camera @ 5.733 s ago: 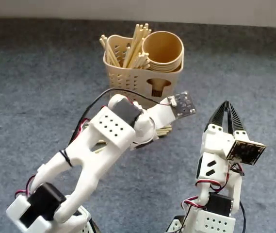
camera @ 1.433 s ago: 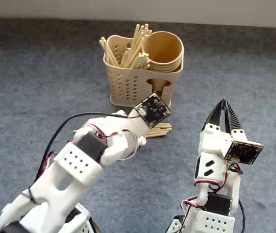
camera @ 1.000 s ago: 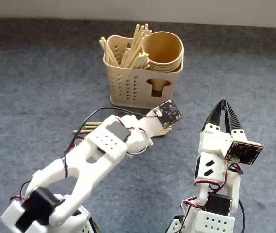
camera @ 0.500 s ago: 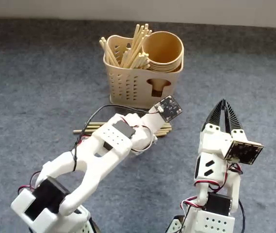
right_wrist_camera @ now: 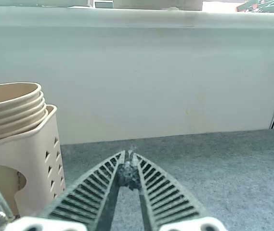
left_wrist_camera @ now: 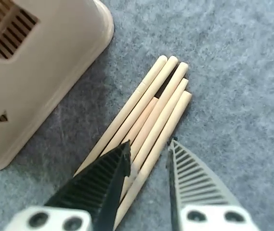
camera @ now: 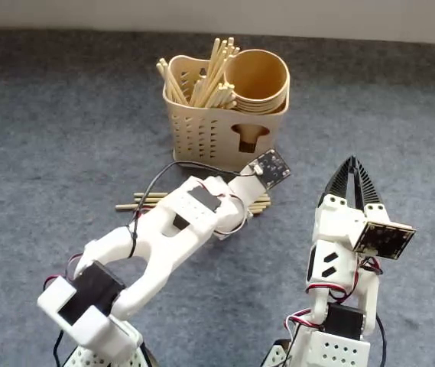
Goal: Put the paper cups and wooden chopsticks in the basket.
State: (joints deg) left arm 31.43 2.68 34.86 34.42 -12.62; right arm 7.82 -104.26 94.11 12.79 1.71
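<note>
A beige perforated basket (camera: pixel 202 130) stands at the back of the table with several wooden chopsticks (camera: pixel 206 69) upright in one half and stacked paper cups (camera: pixel 257 80) in the other. More chopsticks (left_wrist_camera: pixel 151 125) lie flat on the carpet just in front of the basket (left_wrist_camera: pixel 35 82). My left gripper (left_wrist_camera: pixel 147 149) hovers open right over these loose chopsticks, the left finger over the bundle and the right finger just to its right. My right gripper (camera: pixel 353 183) points level toward the back of the table on the right, shut and holding nothing. The cups (right_wrist_camera: pixel 11 108) and basket (right_wrist_camera: pixel 31 159) show in the right wrist view.
Grey carpet (camera: pixel 64 138) covers the table. A white wall (right_wrist_camera: pixel 175 72) rises behind the basket. Loose chopsticks (camera: pixel 144 200) stick out from under the left arm toward the left.
The left arm swung over the loose chopsticks and lowered its gripper toward them. The right arm stayed still.
</note>
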